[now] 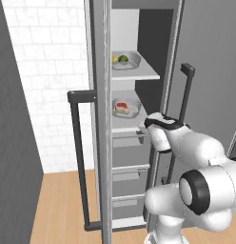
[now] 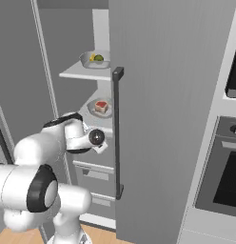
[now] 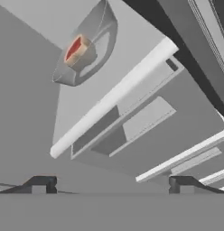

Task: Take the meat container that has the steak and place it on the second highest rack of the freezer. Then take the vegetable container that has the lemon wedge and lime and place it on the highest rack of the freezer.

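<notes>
The freezer stands open. On the highest rack rests the vegetable container with the lemon wedge and the lime; it is also seen as the vegetable container. The meat container with the steak sits on the second highest rack, just above the grey drawers. In the hand view the meat container and steak lie beyond the shelf's front edge. My gripper is open and empty, just outside that shelf edge, apart from the container. It appears as gripper and gripper.
The freezer door with its long dark handle stands close on my right. Another dark bar handle is on the left. Grey drawers sit under the shelves. An oven is at far right.
</notes>
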